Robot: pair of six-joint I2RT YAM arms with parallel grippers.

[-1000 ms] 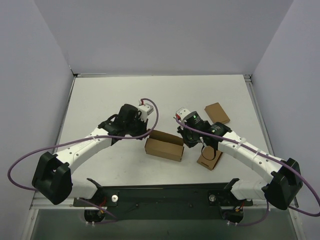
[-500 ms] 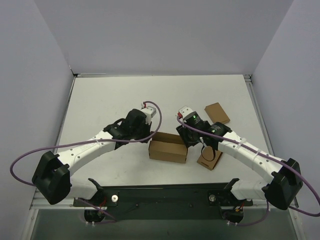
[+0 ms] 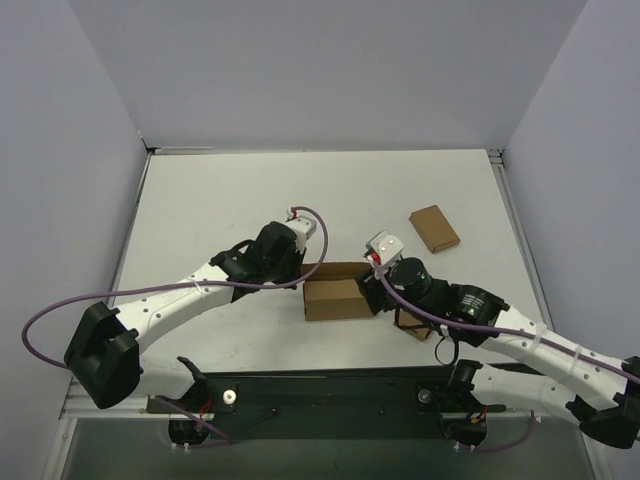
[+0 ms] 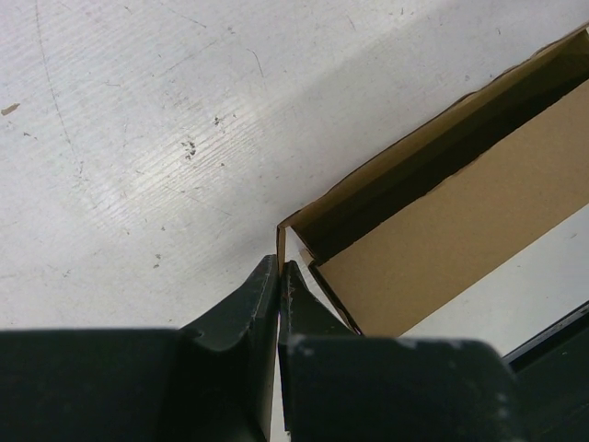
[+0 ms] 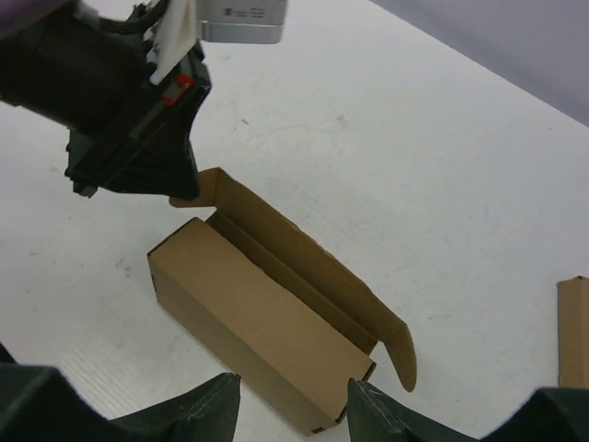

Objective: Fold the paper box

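Observation:
The paper box (image 3: 338, 298) is a long brown carton lying on the white table with its top lid open. My left gripper (image 3: 302, 273) is shut on the thin end flap at its left corner; in the left wrist view the fingers (image 4: 279, 267) pinch that cardboard edge, with the paper box (image 4: 460, 230) running off to the right. My right gripper (image 3: 373, 287) hovers at the right end of the carton, open and apart from it. From the right wrist, the paper box (image 5: 258, 313) lies just beyond the spread right gripper (image 5: 294, 405), with its end tab sticking up at the right.
A small closed brown box (image 3: 434, 228) lies at the back right. Another flat brown cardboard piece (image 3: 412, 322) sits partly under my right arm. The black base rail (image 3: 330, 385) runs along the near edge.
My right gripper has opened, let go of the box and drawn back toward the near edge. The left arm moved right with the flap, and the box shifted right and turned squarer.

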